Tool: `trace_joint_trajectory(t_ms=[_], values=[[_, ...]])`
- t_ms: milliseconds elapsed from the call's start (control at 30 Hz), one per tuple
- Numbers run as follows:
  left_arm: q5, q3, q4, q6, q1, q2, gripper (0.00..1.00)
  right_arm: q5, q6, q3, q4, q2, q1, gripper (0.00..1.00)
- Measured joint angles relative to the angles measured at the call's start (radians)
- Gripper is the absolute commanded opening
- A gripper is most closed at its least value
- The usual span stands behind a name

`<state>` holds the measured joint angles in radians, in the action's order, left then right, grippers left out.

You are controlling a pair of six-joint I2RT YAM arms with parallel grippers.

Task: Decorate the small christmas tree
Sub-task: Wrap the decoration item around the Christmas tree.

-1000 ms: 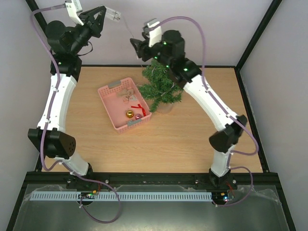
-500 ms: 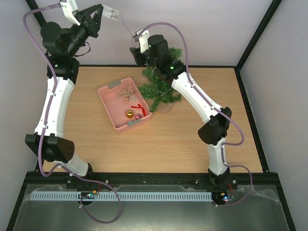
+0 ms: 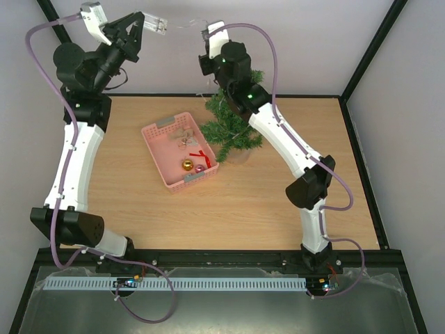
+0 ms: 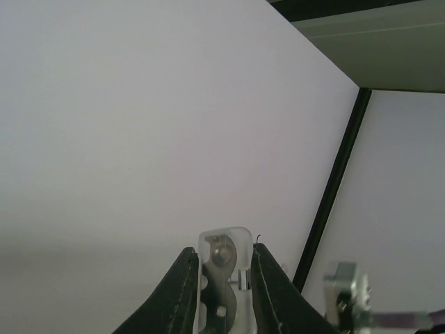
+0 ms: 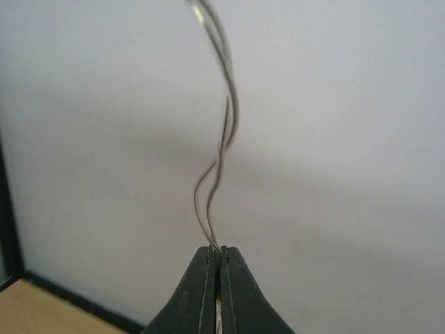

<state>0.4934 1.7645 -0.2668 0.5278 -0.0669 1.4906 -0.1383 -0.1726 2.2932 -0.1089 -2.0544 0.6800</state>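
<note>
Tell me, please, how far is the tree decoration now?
Done: little; no ornament shows on the tree. In hand: left gripper holds a clear box, right gripper pinches the wire, both high up. Left: lay the wire, hang the balls from the basket.

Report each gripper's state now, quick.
Left gripper: closed on a small clear plastic case with metal inside.
Right gripper: shut on a thin wire, two strands pinched between its tips.

A robotics lab cell: 2 robot arms bolted to a wooden table inside black-framed white panels.
</note>
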Motion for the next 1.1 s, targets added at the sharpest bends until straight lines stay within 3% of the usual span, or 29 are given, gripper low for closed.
trace_joint_trajectory(t_ms=[233,567,700,933,1100], values=[[-0.01,-0.096,-0.019,0.0,0.0,-0.014,0.03,-0.048,-0.097,0.008,0.143,0.0,-0.001,0.02],[-0.075,-0.131,0.08,-0.024,0.007,-0.032,0.05,0.039,-0.121,0.051,0.19,-0.003,0.002,0.02],[-0.066,-0.268,0.132,-0.031,0.007,-0.116,0.08,0.103,-0.12,0.048,0.175,0.001,0.003,0.02],[0.088,-0.64,0.172,0.034,0.007,-0.311,0.27,0.279,-0.143,-0.277,0.087,0.19,0.029,0.02],[0.174,-0.772,0.288,0.043,0.005,-0.435,0.42,0.386,-0.169,-0.464,0.048,0.322,0.065,0.02]])
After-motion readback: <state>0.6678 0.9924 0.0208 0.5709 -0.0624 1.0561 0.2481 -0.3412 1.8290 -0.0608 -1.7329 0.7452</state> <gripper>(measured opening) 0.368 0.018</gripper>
